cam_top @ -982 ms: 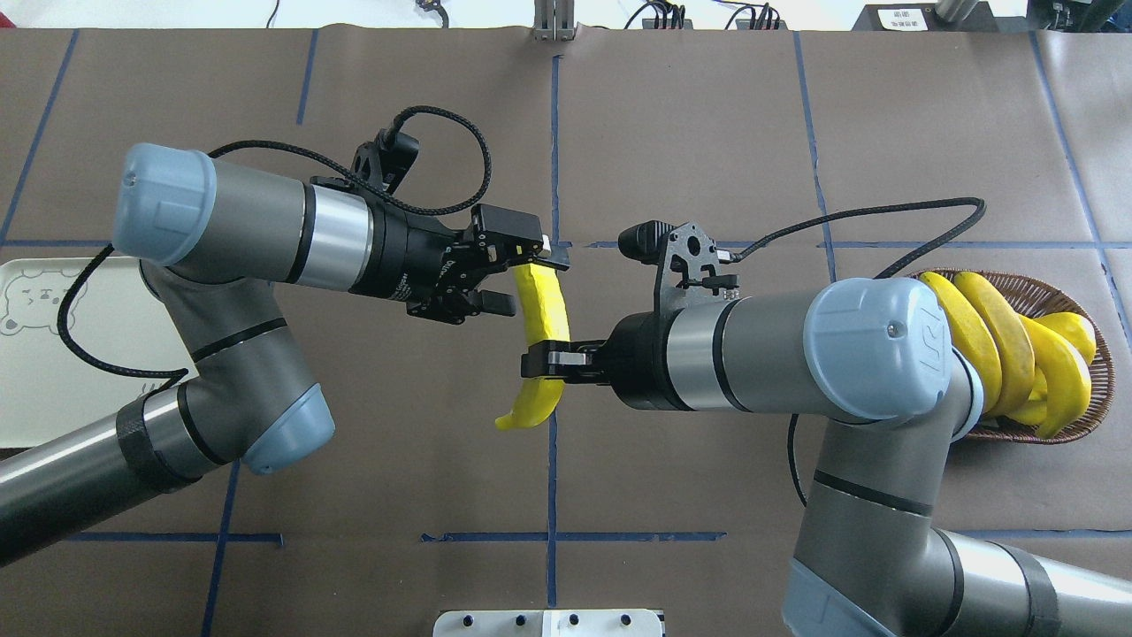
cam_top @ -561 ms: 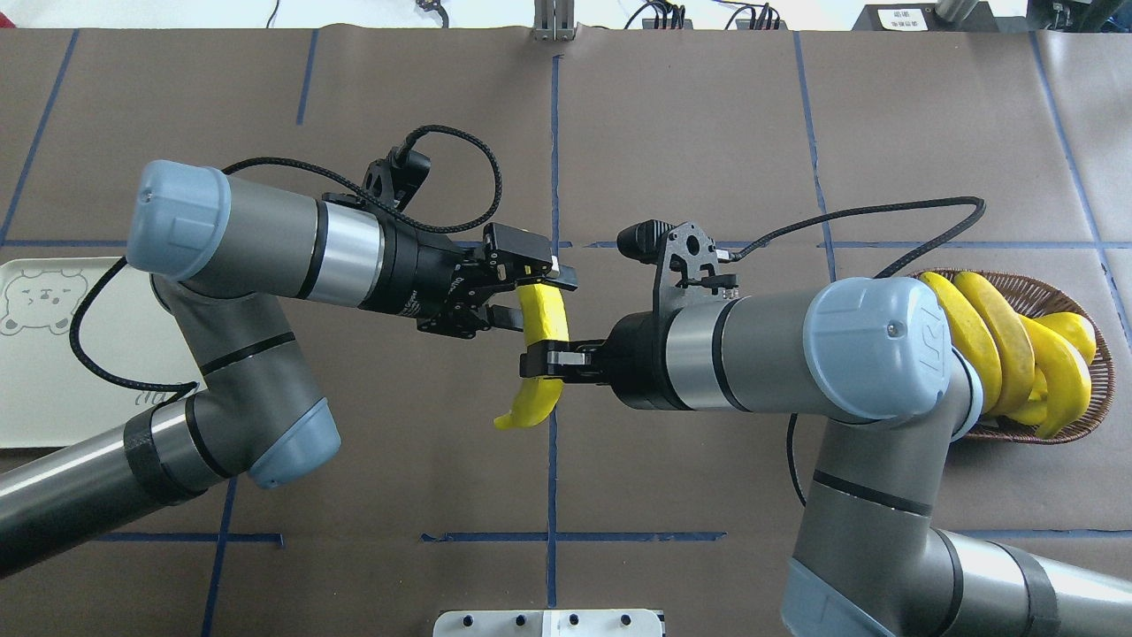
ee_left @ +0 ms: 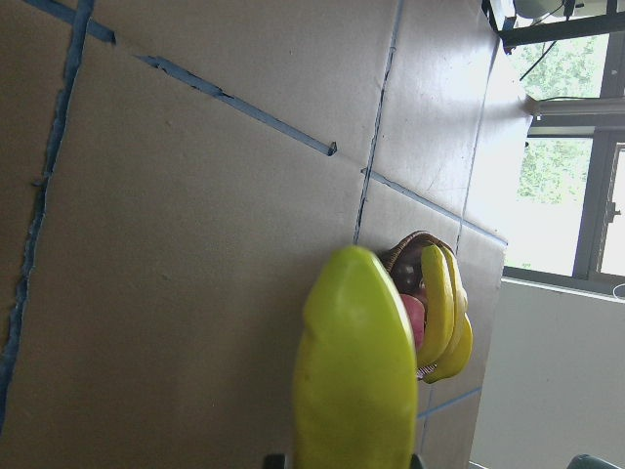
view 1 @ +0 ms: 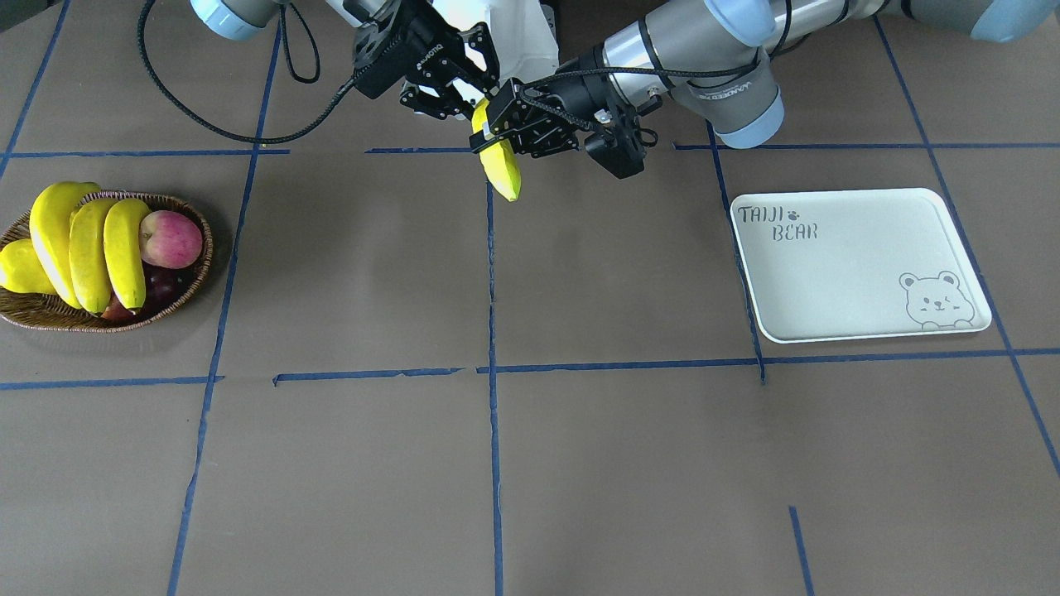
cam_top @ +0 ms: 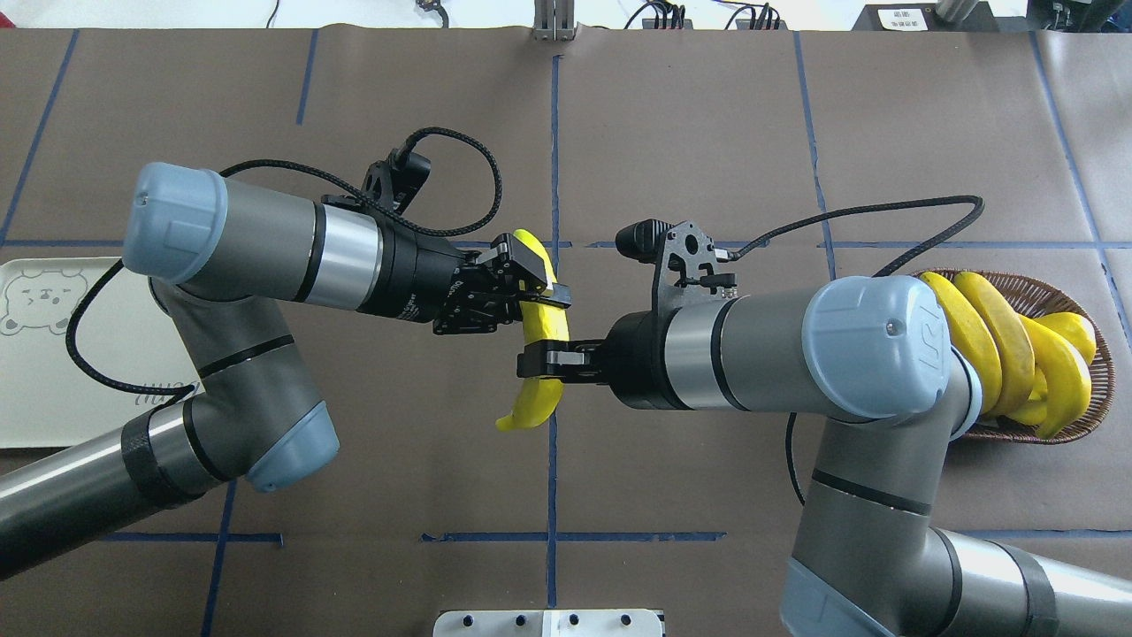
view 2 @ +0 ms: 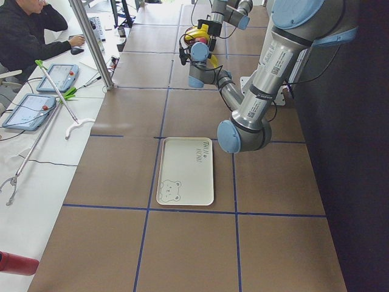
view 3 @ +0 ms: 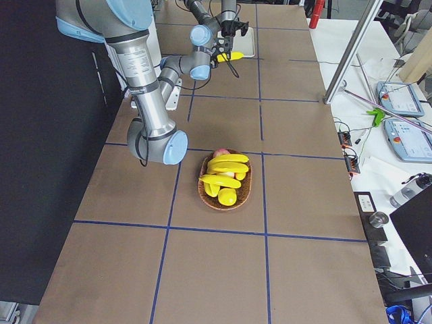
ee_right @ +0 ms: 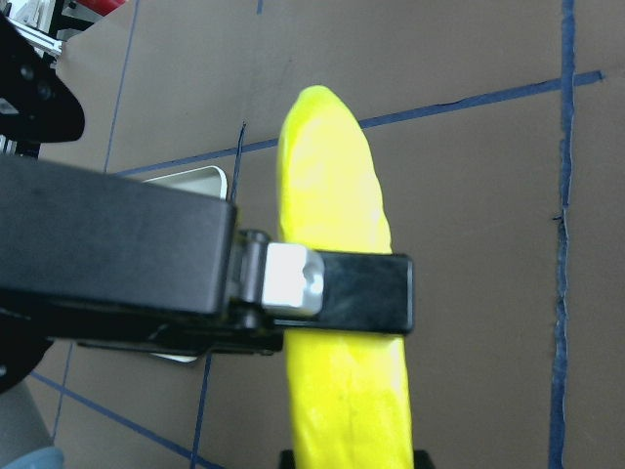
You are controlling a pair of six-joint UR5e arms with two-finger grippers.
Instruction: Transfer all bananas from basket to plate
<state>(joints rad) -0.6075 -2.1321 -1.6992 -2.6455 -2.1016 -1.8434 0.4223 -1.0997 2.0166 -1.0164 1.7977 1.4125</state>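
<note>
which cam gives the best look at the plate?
Exterior front-facing: the plate lies whole, unblocked, print readable. Exterior left shows it whole but smaller. Overhead crops it at the edge, partly under the left arm. Exterior right: far and tiny. Right wrist: only bits. Left wrist: none.

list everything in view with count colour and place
held banana: one, yellow, mid-air between both grippers
basket bananas: three, yellow, side by side across the basket
basket: one, brown wicker, table's end on the robot's right
apple: one, red, in the basket beside the bananas
other yellow fruit: at least one, in the basket
plate: one, white with bear print, on the robot's left
table: one, brown, blue tape lines
person: one, dark top, at the side bench
left gripper: one, black, shut on the held banana's far half
right gripper: one, black, shut on its near half
</note>
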